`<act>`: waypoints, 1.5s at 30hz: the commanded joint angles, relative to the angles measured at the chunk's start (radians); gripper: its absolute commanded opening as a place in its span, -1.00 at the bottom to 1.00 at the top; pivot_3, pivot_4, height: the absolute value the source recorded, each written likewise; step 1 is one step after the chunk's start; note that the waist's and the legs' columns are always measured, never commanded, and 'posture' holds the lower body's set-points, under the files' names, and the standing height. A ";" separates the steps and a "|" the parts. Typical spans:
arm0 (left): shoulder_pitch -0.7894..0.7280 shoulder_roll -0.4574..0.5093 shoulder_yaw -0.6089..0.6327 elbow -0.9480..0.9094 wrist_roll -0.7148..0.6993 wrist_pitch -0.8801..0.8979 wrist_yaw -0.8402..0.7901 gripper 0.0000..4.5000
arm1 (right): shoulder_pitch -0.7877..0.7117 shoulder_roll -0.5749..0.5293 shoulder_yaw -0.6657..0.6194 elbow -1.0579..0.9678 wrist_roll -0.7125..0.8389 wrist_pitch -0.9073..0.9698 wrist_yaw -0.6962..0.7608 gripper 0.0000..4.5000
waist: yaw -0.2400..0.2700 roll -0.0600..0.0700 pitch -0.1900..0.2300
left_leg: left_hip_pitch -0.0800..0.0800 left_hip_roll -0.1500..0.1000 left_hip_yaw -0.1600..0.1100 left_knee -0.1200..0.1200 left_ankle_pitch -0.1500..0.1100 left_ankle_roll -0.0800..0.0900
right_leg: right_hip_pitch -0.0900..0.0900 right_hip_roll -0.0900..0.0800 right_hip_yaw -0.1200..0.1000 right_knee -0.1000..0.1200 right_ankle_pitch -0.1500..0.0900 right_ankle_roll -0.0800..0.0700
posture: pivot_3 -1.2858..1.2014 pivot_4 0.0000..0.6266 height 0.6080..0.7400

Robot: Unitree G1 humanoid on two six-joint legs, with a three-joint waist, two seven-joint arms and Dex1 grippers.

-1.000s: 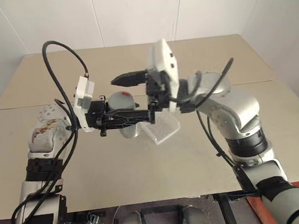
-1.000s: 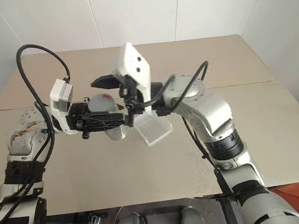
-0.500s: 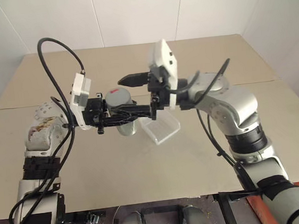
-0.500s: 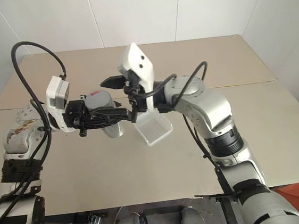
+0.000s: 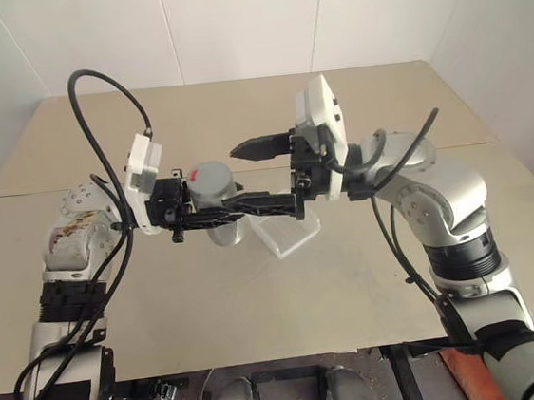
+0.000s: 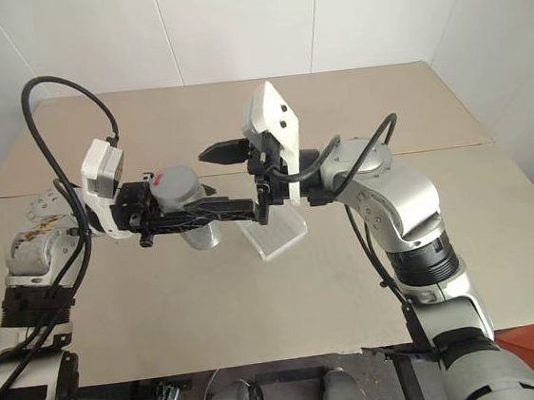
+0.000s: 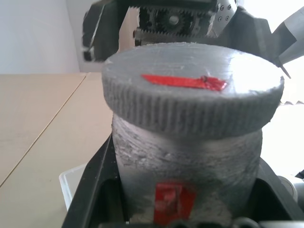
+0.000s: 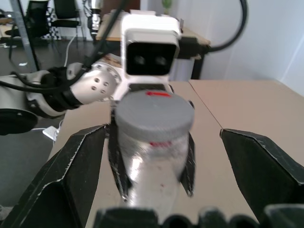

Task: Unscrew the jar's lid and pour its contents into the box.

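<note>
Straight ahead of the right gripper (image 8: pixel 164 178), spread wide: jar (image 7: pixel 187 161) upright, lid (image 7: pixel 192 90) on, pinched by left gripper (image 5: pixel 234 206) left of the box (image 5: pixel 288 235). Right gripper nearer lid.

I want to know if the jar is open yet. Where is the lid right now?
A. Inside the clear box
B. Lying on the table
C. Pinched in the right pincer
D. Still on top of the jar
D: the lid sits on the jar, which the left pincer grips.

Head views look down; both wrist views closely share the jar (image 7: pixel 190 142).
</note>
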 commanded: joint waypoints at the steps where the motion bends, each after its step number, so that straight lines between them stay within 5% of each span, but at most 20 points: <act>1: -0.021 0.001 0.008 -0.017 -0.004 -0.025 -0.009 -0.13 | -0.041 0.034 0.009 -0.019 -0.011 -0.017 -0.029 0.99 | -0.001 0.000 0.000 | 0.000 0.000 0.000 0.000 0.000 0.000 | 0.000 0.000 0.000 0.000 0.000 0.000 | 0.03 -0.52 1.00; 9: -0.017 0.005 0.004 -0.018 0.001 -0.035 -0.011 -0.13 | -0.084 0.084 0.028 0.026 -0.023 0.046 -0.088 0.99 | 0.002 0.000 0.000 | 0.000 0.000 0.000 0.000 0.000 0.000 | 0.000 0.000 0.000 0.000 0.000 0.000 | 0.03 -0.52 1.00; 16: -0.011 0.009 0.009 -0.024 0.009 -0.038 -0.010 -0.13 | -0.097 0.082 0.040 0.040 -0.022 0.069 -0.077 0.23 | 0.001 0.000 0.000 | 0.000 0.000 0.000 0.000 0.000 0.000 | 0.000 0.000 0.000 0.000 0.000 0.000 | 0.03 -0.52 1.00; 27: 0.009 0.013 0.011 -0.020 0.022 -0.052 0.002 -0.13 | -0.162 0.065 -0.207 0.113 0.099 0.183 -0.211 0.23 | 0.007 0.000 0.000 | 0.000 0.000 0.000 0.000 0.000 0.000 | 0.000 0.000 0.000 0.000 0.000 0.000 | 0.03 -0.52 1.00; 36: 0.023 -0.027 0.038 -0.011 0.069 -0.105 0.164 -0.13 | 0.293 -0.153 -0.179 -0.094 -0.191 0.017 -0.358 0.23 | 0.013 0.000 0.000 | -0.001 -0.001 0.001 -0.001 -0.001 0.001 | 0.001 -0.001 0.000 -0.002 0.000 0.000 | 0.03 -0.52 1.00; 44: 0.015 -0.067 0.039 -0.011 0.118 -0.148 0.312 -0.13 | 0.615 -0.105 -0.151 -0.084 -0.339 -0.017 -0.516 0.23 | 0.004 -0.001 0.000 | 0.000 -0.001 0.001 0.000 -0.001 0.001 | 0.001 -0.001 0.001 -0.004 0.000 0.000 | 0.03 -0.52 1.00; 45: 0.011 -0.069 0.036 -0.006 0.124 -0.155 0.321 -0.13 | 0.624 -0.100 -0.148 -0.072 -0.350 -0.023 -0.521 0.39 | 0.001 -0.001 0.000 | 0.000 -0.001 0.001 0.000 -0.001 0.001 | 0.001 -0.001 0.001 -0.004 0.000 0.000 | 0.03 -0.52 1.00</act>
